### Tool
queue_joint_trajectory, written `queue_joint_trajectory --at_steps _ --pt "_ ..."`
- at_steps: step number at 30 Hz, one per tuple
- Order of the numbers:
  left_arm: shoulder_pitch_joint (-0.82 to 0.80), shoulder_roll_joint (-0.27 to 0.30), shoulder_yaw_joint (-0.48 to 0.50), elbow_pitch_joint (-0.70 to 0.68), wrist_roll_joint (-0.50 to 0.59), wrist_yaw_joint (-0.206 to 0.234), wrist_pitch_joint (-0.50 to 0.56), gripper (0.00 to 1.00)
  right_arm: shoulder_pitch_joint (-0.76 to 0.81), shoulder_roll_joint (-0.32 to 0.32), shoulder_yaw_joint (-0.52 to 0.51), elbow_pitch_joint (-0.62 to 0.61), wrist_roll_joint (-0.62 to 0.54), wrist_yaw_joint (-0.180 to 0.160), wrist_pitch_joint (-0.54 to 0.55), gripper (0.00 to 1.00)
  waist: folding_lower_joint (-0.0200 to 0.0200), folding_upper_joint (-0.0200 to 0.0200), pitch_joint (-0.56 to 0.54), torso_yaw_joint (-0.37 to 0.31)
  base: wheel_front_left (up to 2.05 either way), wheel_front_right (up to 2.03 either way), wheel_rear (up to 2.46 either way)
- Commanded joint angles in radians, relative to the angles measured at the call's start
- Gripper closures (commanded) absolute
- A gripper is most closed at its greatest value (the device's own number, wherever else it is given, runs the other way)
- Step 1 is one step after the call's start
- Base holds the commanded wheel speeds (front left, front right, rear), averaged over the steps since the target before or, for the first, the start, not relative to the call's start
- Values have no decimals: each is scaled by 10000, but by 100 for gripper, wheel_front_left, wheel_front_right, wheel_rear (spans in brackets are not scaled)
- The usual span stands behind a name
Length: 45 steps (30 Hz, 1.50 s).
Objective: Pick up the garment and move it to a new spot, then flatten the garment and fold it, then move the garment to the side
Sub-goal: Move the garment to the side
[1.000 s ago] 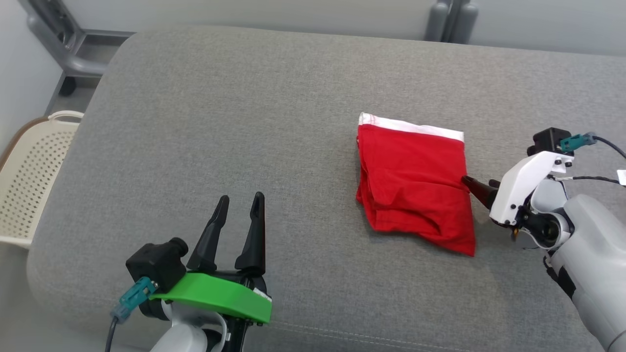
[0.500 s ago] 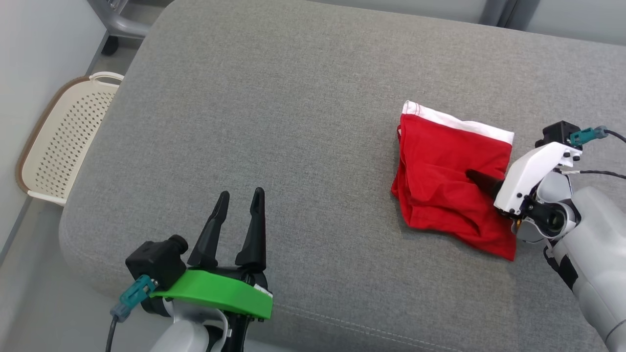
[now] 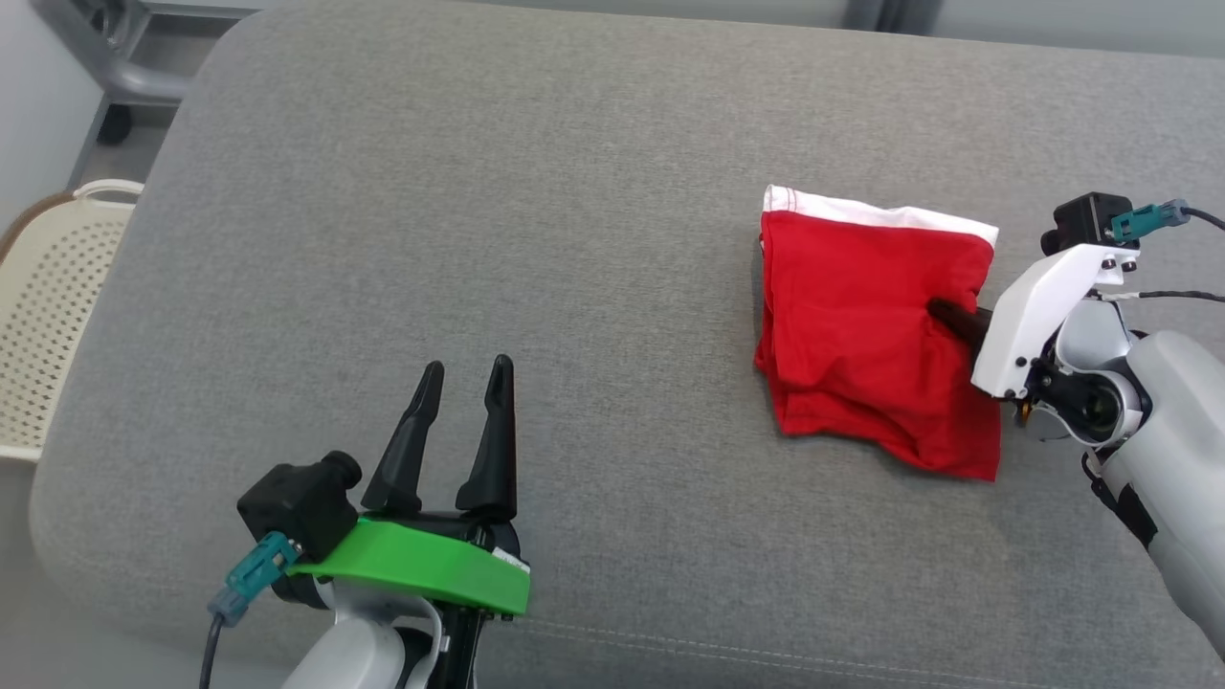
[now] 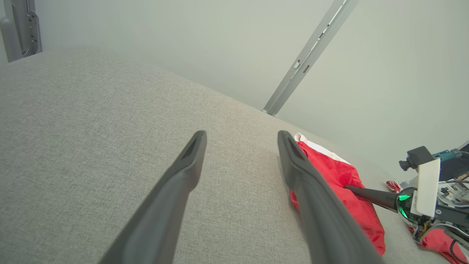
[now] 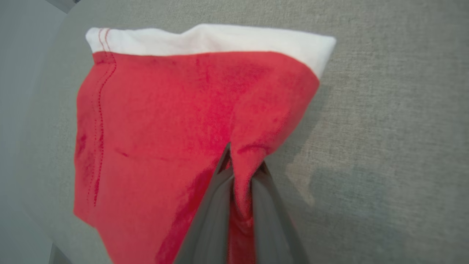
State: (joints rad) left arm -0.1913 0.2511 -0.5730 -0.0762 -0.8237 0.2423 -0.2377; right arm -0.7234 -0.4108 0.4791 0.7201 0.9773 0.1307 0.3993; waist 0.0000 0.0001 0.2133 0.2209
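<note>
The garment (image 3: 861, 335) is a folded red cloth with a white band along its far edge, lying on the right part of the grey cushion (image 3: 478, 220). My right gripper (image 3: 943, 314) reaches in from the right and is shut on the garment's right edge. In the right wrist view the red fabric (image 5: 176, 121) is pinched in a fold between the two dark fingers (image 5: 212, 205). My left gripper (image 3: 461, 375) hovers open near the cushion's front edge, well left of the garment (image 4: 340, 176), with nothing between its fingers.
A cream perforated laundry basket (image 3: 48, 316) stands on the floor beside the cushion's left end. A grey metal frame (image 3: 124, 67) is behind the far left corner. Wide bare cushion stretches left of the garment.
My right gripper pushed its fingers onto the garment's right edge and shut on the fabric. The head camera shifted between frames. The left gripper kept its pose.
</note>
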Motion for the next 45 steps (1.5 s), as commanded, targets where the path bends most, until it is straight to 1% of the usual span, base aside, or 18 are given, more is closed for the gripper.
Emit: queue_joint_trajectory --at_steps 1,2,3,5,7,8,16,21,25,28,31,34,39,45 --pt "-161 70 39 -51 84 1 -2 0 -112 -129 66 -135 -87 1 19 100 0 -1 -45 -641 0 0 0" --pt "-185 74 11 -71 96 -8 16 0 -125 -226 54 -215 -115 1 18 100 0 -1 -47 -786 0 0 0" --pt "-209 105 -1 -120 146 11 30 0 -165 -385 36 -315 -181 0 10 100 0 -1 -50 -1153 0 0 0" --pt "-243 121 -19 -192 183 19 63 0 -204 -460 5 -378 -262 1 -37 100 0 -1 -45 -1554 0 0 0" --pt "-277 170 -36 -263 228 47 101 0 -246 -475 -52 -404 -312 1 -80 100 0 -1 -26 -1992 0 0 0" --pt "-277 170 -36 -263 228 47 101 0 -246 -475 -52 -404 -312 1 -80 100 0 -1 -26 -1992 0 0 0" --pt "-575 383 -112 -476 429 127 325 0 -506 -428 -295 -425 -505 1 -259 100 0 -1 281 -3721 0 0 0" --pt "-827 441 -195 -601 556 173 512 0 -684 -338 -421 -449 -600 1 -366 100 0 -1 585 -4352 0 0 0" --pt "-1000 457 -252 -639 618 181 619 0 -831 -269 -492 -408 -691 1 -505 100 0 -1 818 -4455 0 0 0" --pt "-1079 479 -274 -635 624 185 690 0 -991 -210 -560 -301 -780 1 -585 100 0 -1 945 -4368 0 0 0" --pt "-1092 520 -269 -646 625 223 720 0 -1208 -331 -514 -261 -948 0 -520 100 0 -1 1055 -4228 0 0 0" --pt "-1073 577 -251 -680 627 243 719 0 -1469 -567 -482 -297 -1102 1 -354 100 0 -1 1127 -4093 0 0 0" --pt "-959 665 -222 -771 610 274 695 0 -1858 -1223 -534 -502 -1412 0 142 100 0 -1 1215 -3955 0 0 0" --pt "-1029 731 -211 -976 687 350 756 0 -2357 -1938 -867 -805 -1728 0 865 100 0 -1 1413 -3842 0 0 0"
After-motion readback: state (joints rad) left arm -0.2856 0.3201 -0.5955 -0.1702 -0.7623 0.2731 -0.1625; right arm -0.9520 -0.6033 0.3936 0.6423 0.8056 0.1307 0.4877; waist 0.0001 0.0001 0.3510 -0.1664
